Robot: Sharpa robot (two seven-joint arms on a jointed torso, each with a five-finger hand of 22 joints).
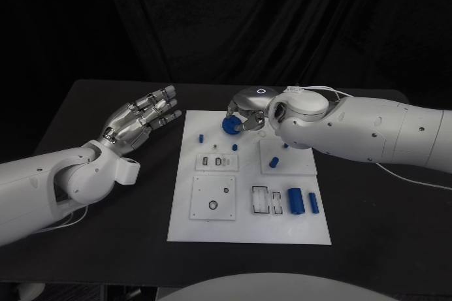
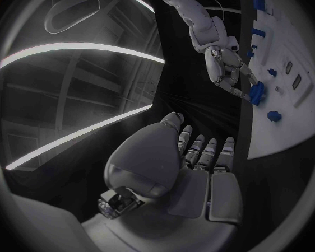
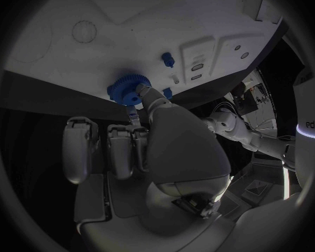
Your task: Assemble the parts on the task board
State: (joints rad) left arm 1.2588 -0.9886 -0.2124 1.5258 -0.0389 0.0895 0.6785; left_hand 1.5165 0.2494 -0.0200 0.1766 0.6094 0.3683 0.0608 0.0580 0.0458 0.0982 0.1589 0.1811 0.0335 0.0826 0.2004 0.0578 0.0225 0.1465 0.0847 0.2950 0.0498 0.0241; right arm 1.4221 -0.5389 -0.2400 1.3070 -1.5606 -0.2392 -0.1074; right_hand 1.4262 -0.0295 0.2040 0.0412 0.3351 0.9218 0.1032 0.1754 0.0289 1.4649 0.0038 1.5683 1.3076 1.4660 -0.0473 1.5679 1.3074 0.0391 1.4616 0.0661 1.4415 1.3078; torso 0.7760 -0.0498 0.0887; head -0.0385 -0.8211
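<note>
The task board [image 1: 247, 232] lies flat in the middle of the black table [image 1: 94, 105], a white plate with framed recesses and small blue parts on it. To its left the left hand [image 1: 141, 118] hangs above the bare table beside the board's far left corner, fingers spread and straight, holding nothing. On the board, a short blue peg [image 1: 200, 138] stands near the left edge at the far end, and two slotted recesses [image 1: 215, 162] sit just nearer the robot. Further right, a blue peg [image 1: 274, 162] stands on a raised square, and two blue cylinders [image 1: 302, 201] lie side by side towards the near right. At the board's far edge the right hand [image 1: 247, 115] pinches a blue gear [image 1: 230, 124] in its fingertips, the gear just over the board's surface; contact with the board cannot be told.
</note>
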